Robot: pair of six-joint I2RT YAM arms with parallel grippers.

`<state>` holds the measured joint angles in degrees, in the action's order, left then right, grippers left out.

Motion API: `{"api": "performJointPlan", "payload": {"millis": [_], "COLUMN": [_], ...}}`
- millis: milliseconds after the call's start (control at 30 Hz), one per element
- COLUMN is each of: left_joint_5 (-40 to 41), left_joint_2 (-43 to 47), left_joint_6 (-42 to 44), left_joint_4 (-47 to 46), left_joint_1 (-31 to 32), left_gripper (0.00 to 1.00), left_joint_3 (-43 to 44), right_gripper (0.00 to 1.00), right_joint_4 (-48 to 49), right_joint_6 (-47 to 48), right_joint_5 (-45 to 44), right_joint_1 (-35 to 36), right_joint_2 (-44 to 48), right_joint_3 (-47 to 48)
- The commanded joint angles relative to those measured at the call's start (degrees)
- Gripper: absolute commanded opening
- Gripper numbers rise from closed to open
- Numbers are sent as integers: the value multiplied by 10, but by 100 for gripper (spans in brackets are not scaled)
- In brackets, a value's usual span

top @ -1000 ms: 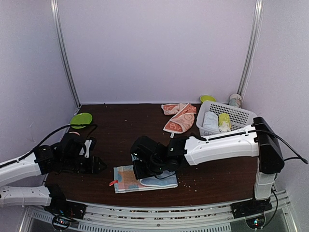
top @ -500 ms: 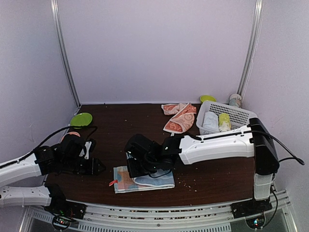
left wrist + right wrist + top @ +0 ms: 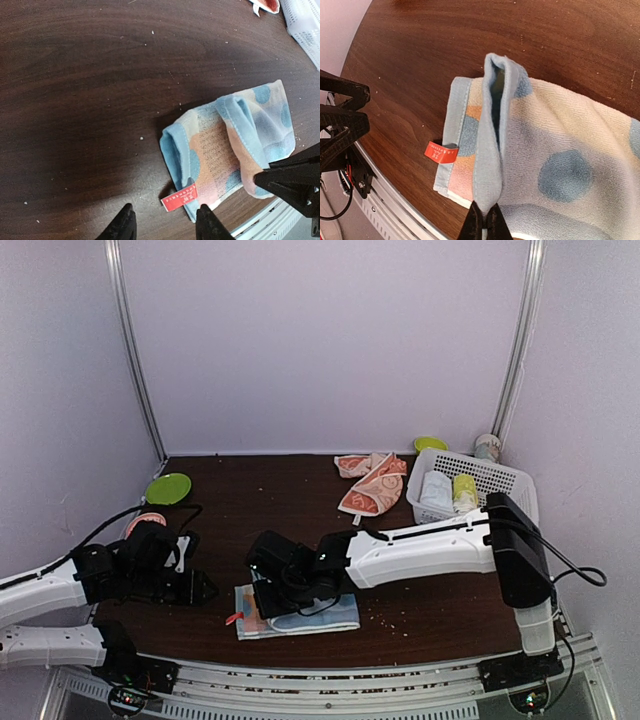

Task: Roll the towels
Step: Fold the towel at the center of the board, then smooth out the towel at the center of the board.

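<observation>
1. Right wrist view: a fold of the blue towel [image 3: 555,150] is pinched by the right pincer [image 3: 484,220].
2. It has been drawn left along the counter's [image 3: 450,610] near edge; rolling is judged underway.
3. The left pincer [image 3: 165,225] is held spread, empty.

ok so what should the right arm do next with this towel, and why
Probably draw the right tool a little toward the red tag: it is shut on a raised fold of the blue towel, and a flat strip lies uncovered at that end. The left tool, open, hovers beside it.
</observation>
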<state>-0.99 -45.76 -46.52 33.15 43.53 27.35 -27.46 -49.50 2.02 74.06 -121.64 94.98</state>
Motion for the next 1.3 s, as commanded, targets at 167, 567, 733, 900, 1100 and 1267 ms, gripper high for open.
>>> {"api": "performJointPlan", "payload": {"millis": [167,567,733,900,1100,1267], "left_joint_5": [8,-25,-20,-31,-33,-45], "left_joint_2": [5,-76,-185,-249,-278,-307], "left_joint_6": [-5,16,16,-14,-32,-43], "left_joint_4": [-8,-67,-78,-110,-114,-139], "left_joint_1": [2,9,42,50,57,58], "left_gripper": [42,43,44,45,45,44], "left_joint_3": [-3,64,128,134,135,125], "right_gripper": [53,47,47,47,48,49], "right_joint_4": [-20,29,63,86,92,99], "right_joint_6": [50,35,20,19,27,29], "right_joint_5": [52,-45,-57,-50,-46,-46], "right_joint_1": [16,-60,-66,-67,-70,-79], "right_joint_2": [-10,225,267,268,271,285], "right_joint_3": [75,-239,-313,-328,-335,-349]}}
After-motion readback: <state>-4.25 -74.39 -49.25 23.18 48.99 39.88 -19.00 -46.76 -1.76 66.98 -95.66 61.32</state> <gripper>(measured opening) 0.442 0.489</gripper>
